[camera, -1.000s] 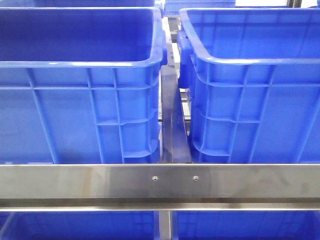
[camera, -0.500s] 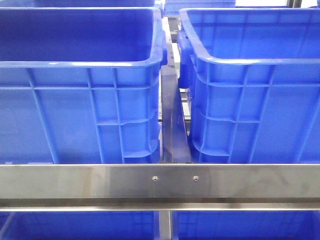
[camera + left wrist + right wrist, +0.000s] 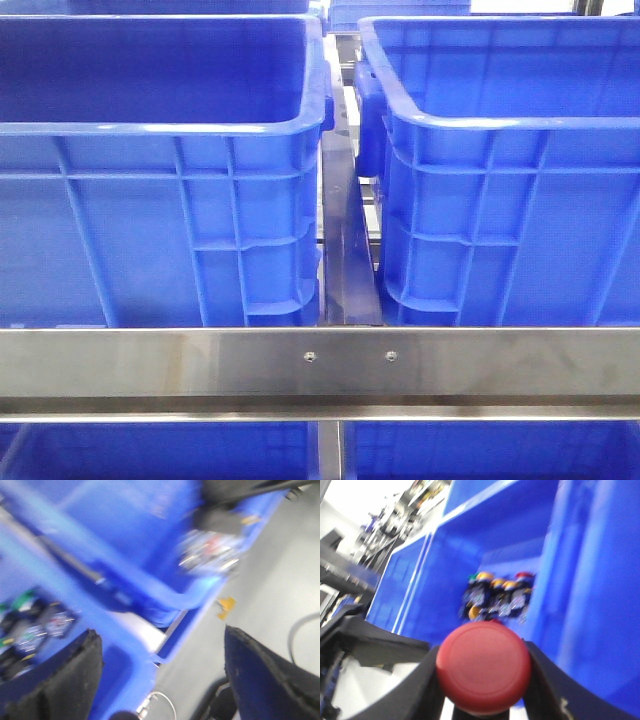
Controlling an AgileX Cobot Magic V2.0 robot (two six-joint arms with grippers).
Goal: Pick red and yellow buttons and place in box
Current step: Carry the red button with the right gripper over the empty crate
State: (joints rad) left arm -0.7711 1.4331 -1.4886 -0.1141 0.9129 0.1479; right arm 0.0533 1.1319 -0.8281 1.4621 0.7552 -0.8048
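Front view: left crate [image 3: 160,170] and right crate [image 3: 500,180] unchanged from a second ago; neither arm visible.
Left pincer [image 3: 160,680]: open, empty, blurred.
Right pincer [image 3: 482,680]: clamps red button [image 3: 483,667]; I judge placing comes next. Button pile [image 3: 497,600] at 12 o'clock.

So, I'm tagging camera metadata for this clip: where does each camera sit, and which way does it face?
Front view: level with two blue crates, looking forward past a steel rail; no arm shows.
Left wrist view: on the left arm, blurred, looking past the open left gripper at crate rims and grey floor.
Right wrist view: on the right arm, looking into a crate holding a pile of buttons; the right gripper grips a red button.
All views share blue crates.
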